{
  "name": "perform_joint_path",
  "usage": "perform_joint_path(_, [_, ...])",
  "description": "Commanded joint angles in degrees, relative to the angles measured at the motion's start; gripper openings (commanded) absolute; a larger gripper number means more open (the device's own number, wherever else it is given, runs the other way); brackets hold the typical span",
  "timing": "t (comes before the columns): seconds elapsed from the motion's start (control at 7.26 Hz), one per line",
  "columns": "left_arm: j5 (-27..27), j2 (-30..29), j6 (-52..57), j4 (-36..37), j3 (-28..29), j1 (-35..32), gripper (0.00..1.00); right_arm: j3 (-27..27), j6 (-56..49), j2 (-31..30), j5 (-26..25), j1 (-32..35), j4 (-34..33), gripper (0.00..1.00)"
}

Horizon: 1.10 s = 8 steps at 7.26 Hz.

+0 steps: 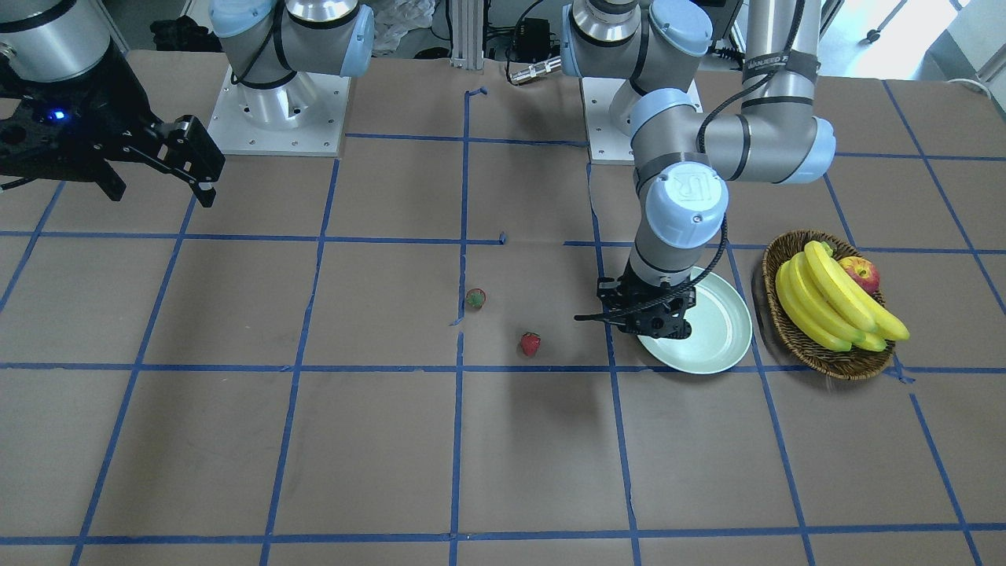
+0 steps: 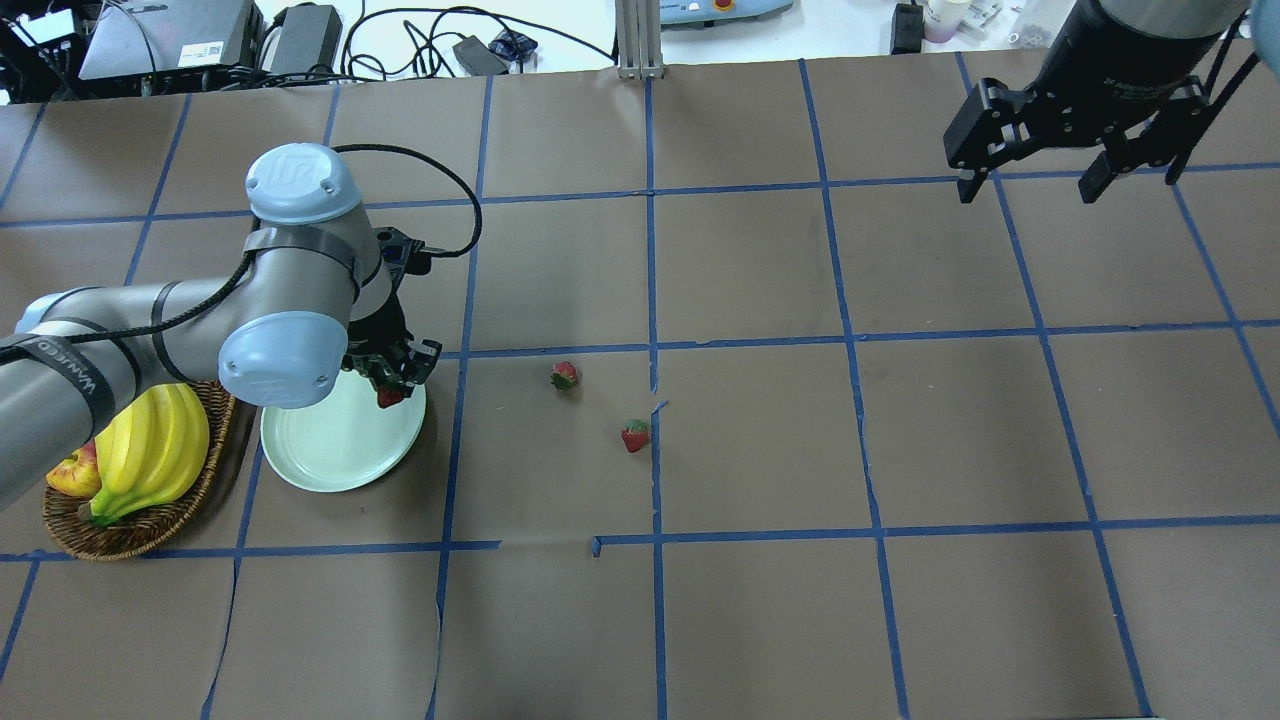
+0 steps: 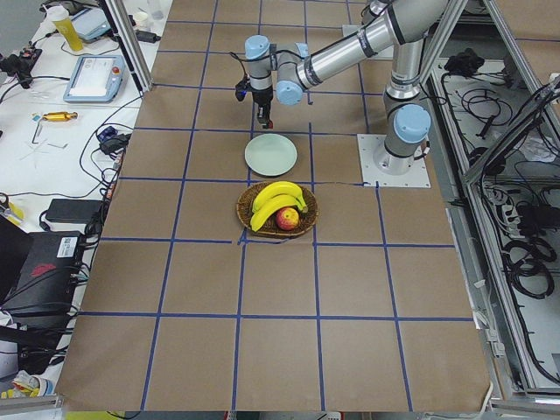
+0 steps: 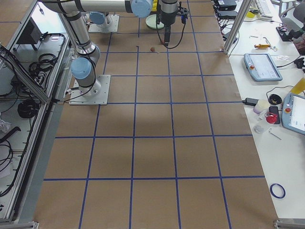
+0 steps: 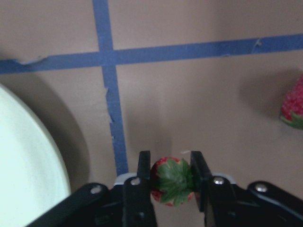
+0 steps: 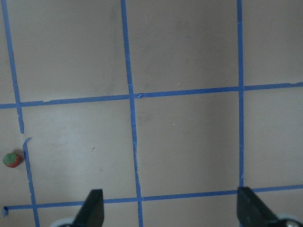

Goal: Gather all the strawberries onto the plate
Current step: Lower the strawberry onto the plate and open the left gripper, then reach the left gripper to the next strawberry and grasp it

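Note:
My left gripper (image 2: 392, 385) is shut on a small red strawberry (image 5: 170, 182) with its green cap facing the wrist camera. It holds the berry over the near-centre rim of the pale mint-green plate (image 2: 330, 450), which also shows in the front view (image 1: 715, 346). Two more strawberries (image 2: 564, 374) lie on the brown table to the right of the plate (image 2: 635, 436). My right gripper (image 2: 1030, 190) is open and empty, high over the far right of the table.
A brown wicker basket (image 2: 150, 525) with bananas (image 2: 150, 450) and a red-yellow apple (image 2: 70, 475) stands just left of the plate. Blue tape lines grid the brown table.

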Motion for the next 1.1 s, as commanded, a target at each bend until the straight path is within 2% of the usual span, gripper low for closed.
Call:
perform_joint_path(0.0, [1.5, 0.6, 4.9, -0.1, -1.2, 2.1, 1.0, 0.1, 0.0, -0.1, 0.0, 0.0, 0.0, 1.0])
perform_joint_path(0.14, [1.3, 0.8, 4.4, 0.1, -1.1, 1.2, 1.0, 0.1, 0.1, -0.1, 0.0, 0.0, 0.0, 1.0])
perform_joint_path(0.28, [-1.6, 1.2, 1.3, 0.1, -0.6, -0.7, 1.0, 0.1, 0.1, -0.1, 0.0, 0.0, 0.0, 1.0])
perform_joint_path(0.41, [-6.8, 0.4, -8.8, 1.3, -0.1, -4.2, 1.0, 0.1, 0.1, -0.1, 0.0, 0.0, 0.0, 1.0])
perform_joint_path(0.69, [-8.9, -3.0, -22.6, 6.6, 2.7, -12.9, 1.0, 0.1, 0.1, -0.1, 0.0, 0.0, 0.0, 1.0])
perform_joint_path(0.83, [-10.6, -5.1, -27.8, 10.0, 3.9, -14.8, 0.91, 0.1, 0.1, -0.1, 0.1, 0.0, 0.2, 1.0])
perform_joint_path(0.96, [-10.7, -7.8, -29.9, 13.0, 3.9, -16.3, 0.87, 0.1, 0.1, -0.1, 0.1, 0.0, 0.3, 1.0])
